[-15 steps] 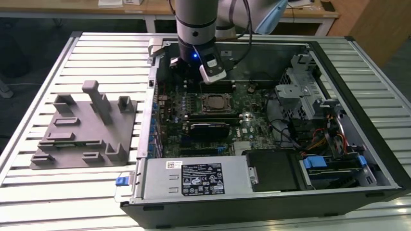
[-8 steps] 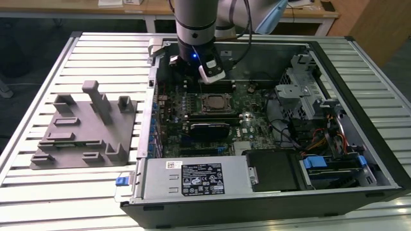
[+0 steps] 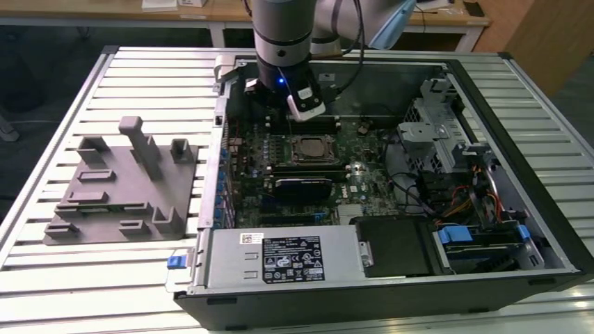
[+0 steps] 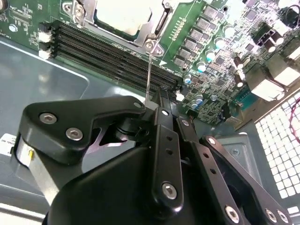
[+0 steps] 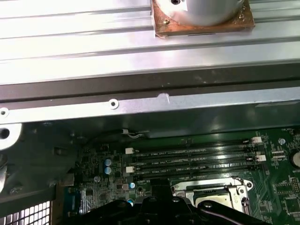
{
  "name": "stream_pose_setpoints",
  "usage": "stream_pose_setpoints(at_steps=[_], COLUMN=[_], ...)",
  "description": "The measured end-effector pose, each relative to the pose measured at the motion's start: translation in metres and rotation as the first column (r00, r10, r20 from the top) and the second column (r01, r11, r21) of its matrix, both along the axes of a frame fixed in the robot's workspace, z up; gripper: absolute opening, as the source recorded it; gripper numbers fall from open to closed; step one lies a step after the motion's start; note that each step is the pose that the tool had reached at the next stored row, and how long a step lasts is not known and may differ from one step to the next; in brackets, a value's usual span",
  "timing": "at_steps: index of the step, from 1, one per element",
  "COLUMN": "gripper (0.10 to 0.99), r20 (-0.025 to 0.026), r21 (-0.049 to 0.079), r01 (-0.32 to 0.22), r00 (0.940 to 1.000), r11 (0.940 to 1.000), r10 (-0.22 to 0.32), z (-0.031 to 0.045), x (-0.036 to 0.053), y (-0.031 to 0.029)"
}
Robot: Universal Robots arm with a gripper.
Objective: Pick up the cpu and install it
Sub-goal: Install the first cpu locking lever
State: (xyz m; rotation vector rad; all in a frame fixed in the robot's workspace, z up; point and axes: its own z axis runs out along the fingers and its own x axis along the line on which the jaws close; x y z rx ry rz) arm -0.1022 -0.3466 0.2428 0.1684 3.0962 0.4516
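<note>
The cpu (image 4: 123, 14), a flat chip with a pale silvery top, lies inside the metal-framed socket (image 3: 311, 148) in the middle of the motherboard. My gripper (image 3: 302, 115) hangs low inside the open computer case, just behind the socket and over the black memory slots (image 4: 112, 51). In the second wrist view the gripper's black links (image 4: 161, 96) stand close to a thin upright metal rod (image 4: 148, 70) that rises from the socket's corner. The socket's edge (image 5: 213, 192) also appears in the first wrist view, on the near side of the memory slots (image 5: 192, 159).
A grey plastic block fixture (image 3: 121, 184) with upright posts sits on the slatted table at the exterior view's left. Inside the case are a power supply (image 3: 278, 257), a drive cage (image 3: 446, 139) and cable bundles (image 3: 455, 202). The case wall (image 5: 140, 101) runs close behind the gripper.
</note>
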Motion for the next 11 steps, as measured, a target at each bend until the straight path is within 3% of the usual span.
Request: stream_pose_setpoints(at_steps=[11], gripper=[0.106], r20=[0.0001], r21=[-0.009], r01=[0.003], r00=[1.0000], r11=[1.0000], r10=[-0.003], z=[0.0000], x=[0.0221], y=[0.0016])
